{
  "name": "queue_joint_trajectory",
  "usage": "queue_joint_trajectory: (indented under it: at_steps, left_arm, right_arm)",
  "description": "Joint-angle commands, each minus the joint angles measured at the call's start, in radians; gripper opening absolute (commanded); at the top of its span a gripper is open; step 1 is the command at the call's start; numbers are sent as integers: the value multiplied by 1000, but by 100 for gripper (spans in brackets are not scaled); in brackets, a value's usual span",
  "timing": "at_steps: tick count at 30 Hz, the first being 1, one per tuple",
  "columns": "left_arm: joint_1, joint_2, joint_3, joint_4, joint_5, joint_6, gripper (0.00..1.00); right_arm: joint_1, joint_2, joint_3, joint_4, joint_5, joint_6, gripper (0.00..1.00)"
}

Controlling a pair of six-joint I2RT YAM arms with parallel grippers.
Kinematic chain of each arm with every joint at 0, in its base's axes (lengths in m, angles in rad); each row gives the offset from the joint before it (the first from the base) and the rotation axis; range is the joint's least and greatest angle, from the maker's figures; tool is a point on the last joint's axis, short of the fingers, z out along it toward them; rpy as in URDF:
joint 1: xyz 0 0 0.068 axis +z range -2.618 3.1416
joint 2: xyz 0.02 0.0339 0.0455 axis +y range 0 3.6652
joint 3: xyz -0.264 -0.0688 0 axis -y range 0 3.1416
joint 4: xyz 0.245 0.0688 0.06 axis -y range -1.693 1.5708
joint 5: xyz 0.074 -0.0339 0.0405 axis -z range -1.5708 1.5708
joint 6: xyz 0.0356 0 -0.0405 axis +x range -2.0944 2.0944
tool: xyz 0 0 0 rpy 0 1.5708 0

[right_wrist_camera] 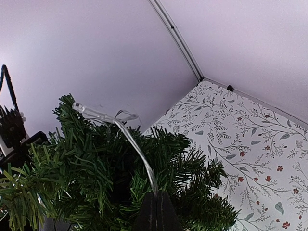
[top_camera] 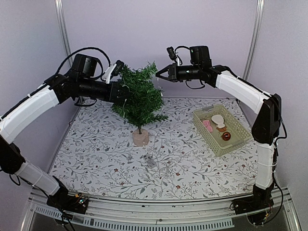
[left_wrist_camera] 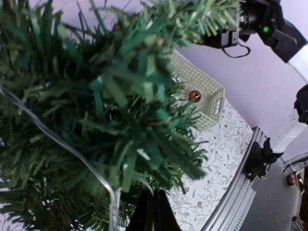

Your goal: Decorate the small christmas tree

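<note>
End effectors (left_wrist_camera: 151, 214) (right_wrist_camera: 156, 211) high (closed) — beside tree (top_camera: 139, 98)

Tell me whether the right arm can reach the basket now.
Likely not yet: the right gripper is shut on a clear strand over the small christmas tree, though nothing blocks its way to the basket.

The small christmas tree (top_camera: 139, 96) looks bristly, its clear strand (right_wrist_camera: 96, 114) glossy plastic.

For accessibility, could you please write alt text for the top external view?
The small christmas tree stands on a floral table, the left gripper buried in its branches and the right gripper shut beside its top. A basket of ornaments sits nearby.
</note>
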State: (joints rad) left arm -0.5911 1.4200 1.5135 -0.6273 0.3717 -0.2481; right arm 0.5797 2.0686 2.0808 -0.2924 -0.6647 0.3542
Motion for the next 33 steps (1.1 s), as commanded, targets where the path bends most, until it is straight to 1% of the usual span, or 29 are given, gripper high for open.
queue_joint_trajectory:
  at_steps: [1,7,12,15,18,22,23,27,28,33]
  left_arm:
    - [-10,-7,-80,119,-7,-46,0]
    - [-15,-14,-125,146,-102,-43,0]
    - [-22,-29,-124,156,-156,-30,0]
    - [-25,-50,-135,174,-169,-23,5]
    - [-27,-67,-142,180,-171,-11,16]
    - [-26,-87,-142,156,-205,2,26]
    - [-24,-92,-143,149,-214,3,28]
    - [-20,-115,-157,139,-228,3,33]
    - [-18,-119,-162,137,-229,3,34]
    - [-6,-139,-182,135,-227,4,35]
  right_arm:
    - [-2,2,25,-9,-11,-11,0]
    - [-2,1,25,-13,-17,-15,0]
    - [-3,-3,23,-13,-26,-21,2]
    - [-2,-8,22,-11,-28,-25,4]
    - [-2,-12,22,-11,-35,-26,12]
    - [-3,-23,11,-11,-47,-29,23]
    - [-4,-26,5,-10,-45,-28,24]
    - [-8,-50,-24,2,-51,-28,35]
    - [-11,-58,-33,5,-54,-25,38]
    - [-23,-94,-72,19,-59,-13,54]
